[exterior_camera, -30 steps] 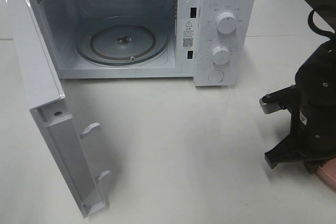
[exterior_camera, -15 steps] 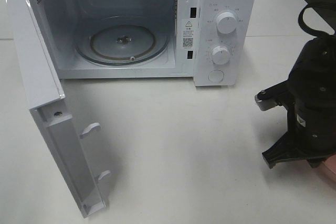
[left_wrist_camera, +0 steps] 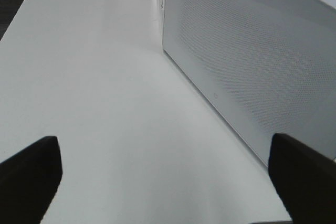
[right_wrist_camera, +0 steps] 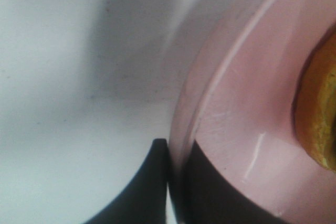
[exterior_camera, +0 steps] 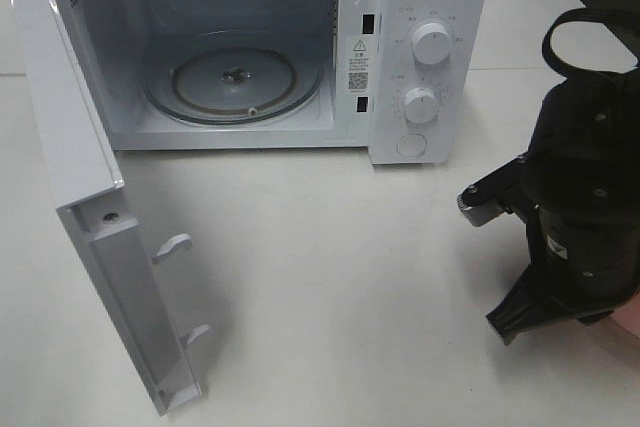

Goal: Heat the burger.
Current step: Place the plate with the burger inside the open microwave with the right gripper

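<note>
**Q.** Right wrist view: what does the right pincer hold?

**A.** The right pincer is clamped on the rim of a pink plate. One dark finger sits outside the rim, over the white table. The other finger presses on the plate's inner face.

**Q.** Where is the burger relative to that grip?

**A.** The burger lies on the plate, further in from the rim than the fingers. Bare pink plate separates it from them, so they do not touch. Only a golden-brown curve of it shows, because the frame cuts off the rest.

**Q.** And in the high view?

**A.** The black right arm stands at the right side of the table, in front and to the right of the white microwave. The arm hides the burger, and only a pink sliver of the plate shows at the picture's right edge. The microwave door is swung wide open to the left. A glass turntable lies inside the oven, well apart from the arm.

**Q.** The other arm?

**A.** The left pincer is spread wide and grips nothing. It hovers over the table beside a dotted white panel. Whether that panel is the door, the view does not settle.
</note>
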Robot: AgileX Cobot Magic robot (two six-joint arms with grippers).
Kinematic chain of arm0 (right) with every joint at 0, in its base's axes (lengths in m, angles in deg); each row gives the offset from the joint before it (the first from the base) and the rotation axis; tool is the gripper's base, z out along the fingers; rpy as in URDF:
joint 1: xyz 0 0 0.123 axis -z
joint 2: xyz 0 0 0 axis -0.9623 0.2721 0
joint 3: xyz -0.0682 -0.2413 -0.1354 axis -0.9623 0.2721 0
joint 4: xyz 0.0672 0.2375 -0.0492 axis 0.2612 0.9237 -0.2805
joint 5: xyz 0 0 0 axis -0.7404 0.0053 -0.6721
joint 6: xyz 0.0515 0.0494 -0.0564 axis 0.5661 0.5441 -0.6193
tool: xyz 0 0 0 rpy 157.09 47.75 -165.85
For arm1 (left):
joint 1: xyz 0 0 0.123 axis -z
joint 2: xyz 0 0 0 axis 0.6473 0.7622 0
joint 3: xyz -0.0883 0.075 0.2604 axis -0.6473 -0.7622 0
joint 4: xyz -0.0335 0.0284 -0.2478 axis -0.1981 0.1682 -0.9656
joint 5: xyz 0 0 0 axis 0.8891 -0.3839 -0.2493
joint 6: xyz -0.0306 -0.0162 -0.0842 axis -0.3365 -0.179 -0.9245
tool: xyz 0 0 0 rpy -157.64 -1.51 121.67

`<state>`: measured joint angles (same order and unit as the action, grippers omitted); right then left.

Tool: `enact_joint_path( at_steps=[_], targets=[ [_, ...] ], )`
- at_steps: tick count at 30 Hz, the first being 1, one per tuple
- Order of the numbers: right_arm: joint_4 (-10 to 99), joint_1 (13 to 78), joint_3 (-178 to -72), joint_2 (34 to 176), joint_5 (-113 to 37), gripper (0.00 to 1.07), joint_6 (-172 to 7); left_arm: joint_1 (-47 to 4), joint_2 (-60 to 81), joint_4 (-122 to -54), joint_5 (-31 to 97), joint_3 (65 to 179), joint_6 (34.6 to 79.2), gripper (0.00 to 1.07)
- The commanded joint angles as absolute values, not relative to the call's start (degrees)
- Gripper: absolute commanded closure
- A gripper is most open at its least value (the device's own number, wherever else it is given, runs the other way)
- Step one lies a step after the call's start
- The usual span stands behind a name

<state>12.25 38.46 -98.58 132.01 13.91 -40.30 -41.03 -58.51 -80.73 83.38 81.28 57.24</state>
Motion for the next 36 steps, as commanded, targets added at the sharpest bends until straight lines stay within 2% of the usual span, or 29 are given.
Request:
enact_joint_path(
  at_steps=[1,8,11,13,16,18,23,26,28,36],
  targets=[
    [9.38,34.28,-98.58,128.8,18.21,1.07,-39.44,-40.91,-59.49,-81.13,82.81,81.34,56.78,0.06],
    [9.15,26.37,-98.58,124.5,21.99,1.07,-40.07,-40.91,-59.49,-81.13,82.81,81.34,56.78,0.06],
    [9.04,25.28,-98.58,124.04,22.22,1.07,-40.19,-40.91,-59.49,-81.13,82.81,81.34,56.78,0.06],
    [8.87,21.33,-98.58,123.3,23.31,1.07,-40.7,-40.91,-59.49,-81.13,82.81,81.34,56.78,0.06],
    [8.81,20.53,-98.58,123.3,23.54,1.07,-40.88,-40.91,-59.49,-81.13,82.81,81.34,56.78,0.06],
    [8.81,16.17,-98.58,123.3,23.77,1.07,-41.68,-40.91,-59.49,-81.13,82.81,81.34,56.78,0.06],
    [7.78,11.13,-98.58,123.3,23.83,1.07,-42.14,-40.91,-59.49,-81.13,82.81,81.34,56.78,0.06],
    [7.49,9.93,-98.58,123.3,23.83,1.07,-42.37,-40.91,-59.49,-81.13,82.81,81.34,56.78,0.06],
    [6.4,5.34,-98.58,123.3,23.83,1.07,-43.51,-40.91,-59.49,-81.13,82.81,81.34,56.78,0.06],
    [5.03,-1.02,-98.58,123.3,23.31,1.07,-47.41,-40.91,-59.49,-81.13,82.81,81.34,56.78,0.06]
  ],
)
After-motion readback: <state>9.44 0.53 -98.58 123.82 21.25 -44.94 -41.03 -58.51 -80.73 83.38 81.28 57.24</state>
